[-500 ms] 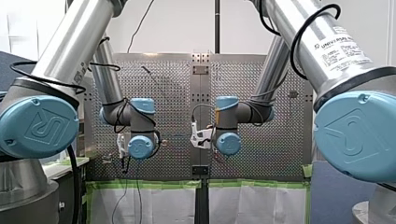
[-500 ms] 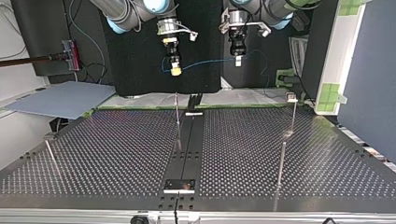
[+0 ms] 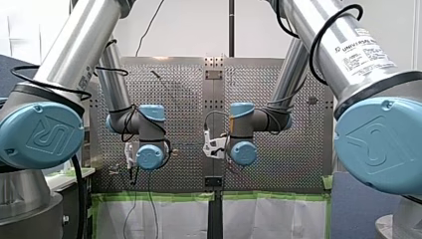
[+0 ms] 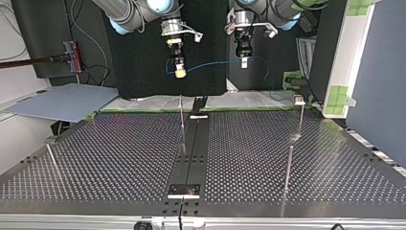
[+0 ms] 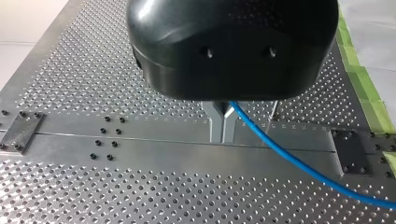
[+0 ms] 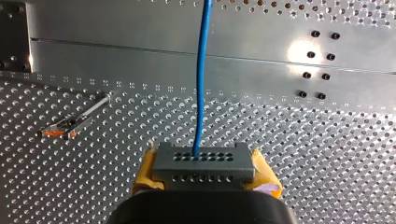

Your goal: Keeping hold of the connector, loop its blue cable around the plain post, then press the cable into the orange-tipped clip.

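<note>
In the right wrist view my right gripper (image 6: pixel 204 179) is shut on the grey connector (image 6: pixel 204 163), with a yellow pad on each side. The blue cable (image 6: pixel 201 70) leaves the connector's face and runs straight ahead over the plate. The orange-tipped clip (image 6: pixel 70 123) stands on the plate, off to one side of this gripper and a little ahead. In the left wrist view my left gripper (image 5: pixel 223 126) has its metal fingers shut on the blue cable (image 5: pixel 289 161). In the top view both grippers are held in front of the upright perforated board, my right (image 4: pixel 180 72) and my left (image 4: pixel 243 61), with the cable (image 4: pixel 210 63) strung between them.
Several thin posts stick out from the upright perforated board (image 4: pixel 119 158) in the top view: one near the middle rail (image 4: pixel 182 122), two at the right (image 4: pixel 287 170) (image 4: pixel 300 115), one at the left (image 4: pixel 51 157). A dark rail (image 4: pixel 192 153) runs down the middle.
The loose cable hanging past my left gripper has swung slightly. Both arms hold about the same place.
</note>
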